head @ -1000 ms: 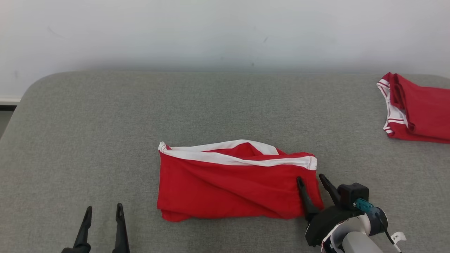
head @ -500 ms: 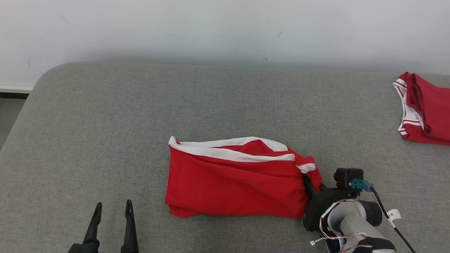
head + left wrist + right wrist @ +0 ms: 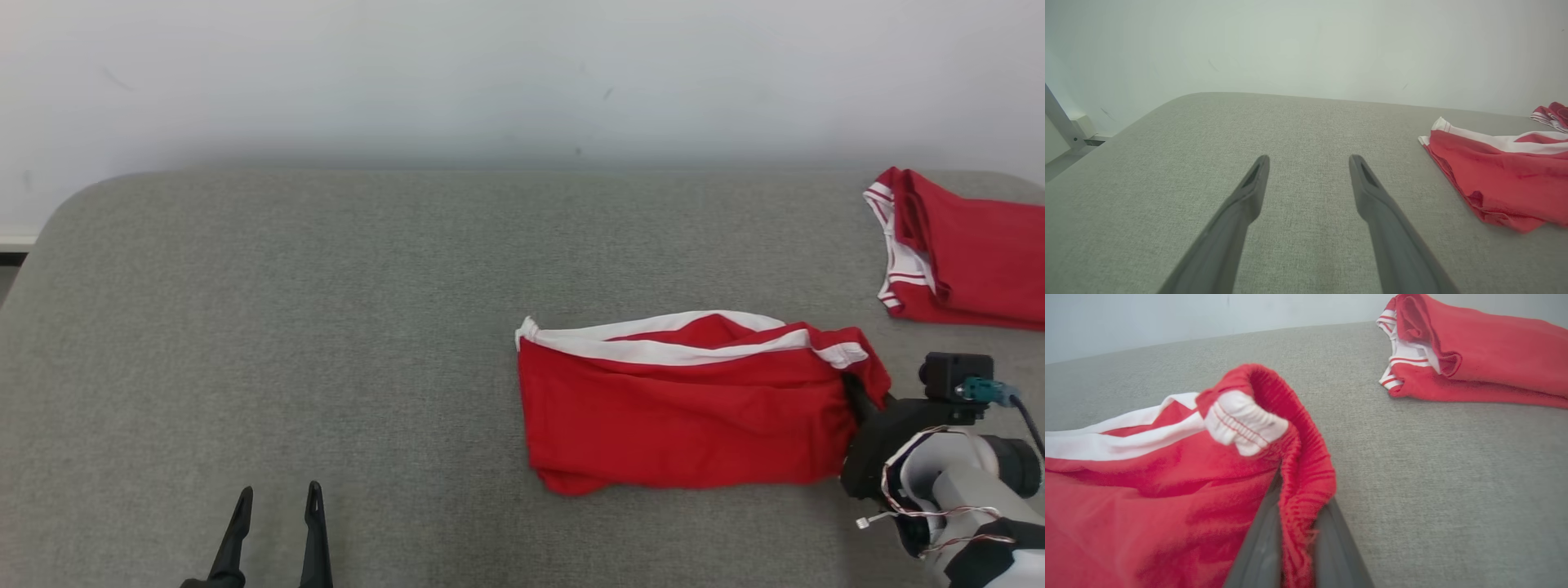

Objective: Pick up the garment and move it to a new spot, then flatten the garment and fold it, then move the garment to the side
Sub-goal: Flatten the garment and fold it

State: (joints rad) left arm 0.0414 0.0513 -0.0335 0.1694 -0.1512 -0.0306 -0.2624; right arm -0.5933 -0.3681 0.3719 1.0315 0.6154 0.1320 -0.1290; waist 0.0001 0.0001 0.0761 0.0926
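Right gripper pinches the ribbed right hem of the folded red garment, white-banded; left gripper, fingers spread, hovers over grey woven pad.

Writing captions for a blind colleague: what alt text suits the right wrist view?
The right gripper is shut on the ribbed edge of a red garment with white stripes, bunching it above a grey padded table. A second folded red garment lies apart at upper right.
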